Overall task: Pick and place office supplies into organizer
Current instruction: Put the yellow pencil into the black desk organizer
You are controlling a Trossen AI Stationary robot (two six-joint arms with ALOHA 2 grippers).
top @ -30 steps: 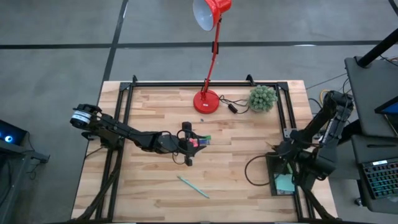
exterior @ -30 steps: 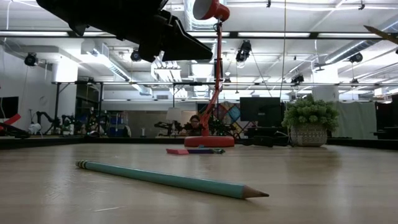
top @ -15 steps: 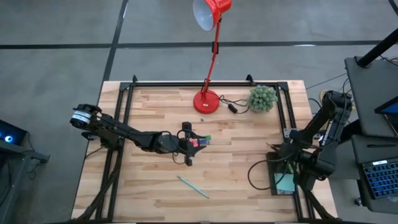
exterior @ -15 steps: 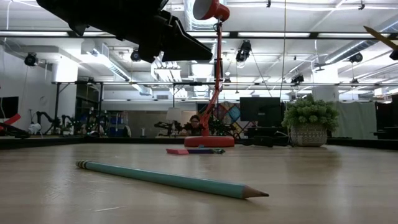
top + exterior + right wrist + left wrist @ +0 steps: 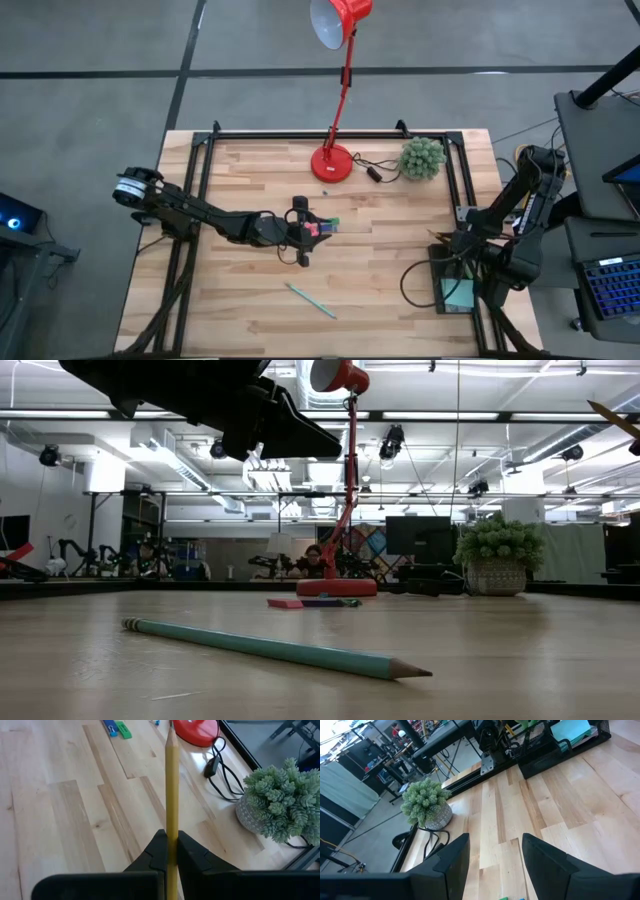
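the left gripper [image 5: 303, 232] is hovering mid-table over the small pink and green pieces [image 5: 322, 227], its fingers [image 5: 451, 861] standing apart with nothing between them — so those bits are waiting to be picked. nearer the front edge the teal pencil [image 5: 311, 299] is lying loose on the wood, well apart from both arms. at the right edge the organizer [image 5: 440, 290] is sitting with the sticky pad [image 5: 460, 294] already in it, and the scissors [image 5: 563, 743] are showing in it too, by the look of the green handle. the right gripper [image 5: 169, 851] is hanging over the organizer, clamped on the yellow pencil [image 5: 171, 785] and holding it up off the table. judging by this, the pad and scissors are in, the pencil is about to go in, and the teal pencil and small pieces are left.
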